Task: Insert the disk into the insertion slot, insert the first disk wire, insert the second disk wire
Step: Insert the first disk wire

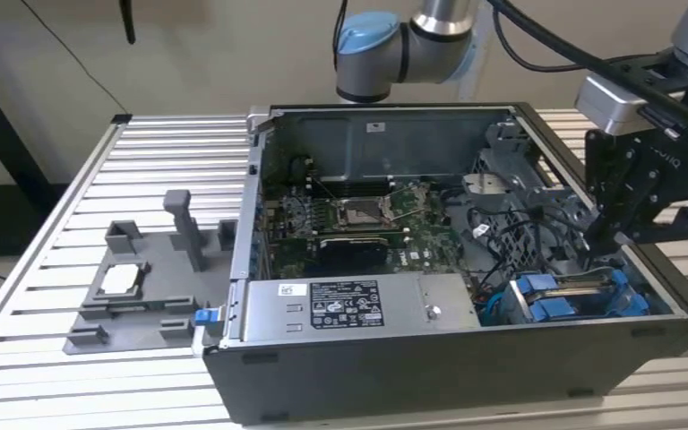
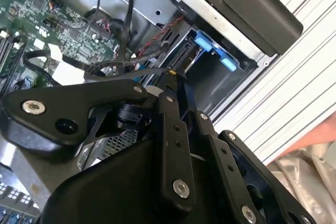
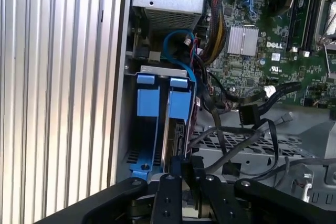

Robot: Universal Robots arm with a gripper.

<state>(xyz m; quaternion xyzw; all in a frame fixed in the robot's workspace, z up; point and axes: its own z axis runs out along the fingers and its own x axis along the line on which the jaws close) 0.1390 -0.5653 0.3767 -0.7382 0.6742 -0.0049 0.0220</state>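
One gripper (image 3: 186,165) in play. In the first wrist view it sits right at the exposed end of the disk (image 3: 175,137), touching or just off it; we can't tell which. Jaws look closed, tips almost together, probably with something between them.

Disk is in the insertion slot (image 3: 173,119) of the drive cage (image 3: 160,70), standing on edge in its blue frame, frame tabs at the far end. It looks seated to us, though depth is hard to judge. Beside it, toward the case wall, a second blue carrier (image 3: 147,103) looks empty.

Our read: step one is done, wire work under way with a lead's plug at the fingertips. We see no plug on the disk end. A loose black connector (image 3: 248,114) hangs just beside the cage over the perforated plate (image 3: 236,148), tangled with other black leads, with a blue cable (image 3: 173,45) near. We can't say which lead is the first disk wire.

Next move, as we judge it, calls for jaws kept closed on the plug, correct orientation, then a straight push into the disk end in a tight gap. Main risk is snagging neighbouring leads.

Further out: motherboard (image 3: 273,51) and power supply (image 1: 332,305). In the exterior view the PC case (image 1: 440,376) sits on the slatted table (image 1: 57,376), with the grey fixture tray (image 1: 141,305) right beside it on the exterior view's left.
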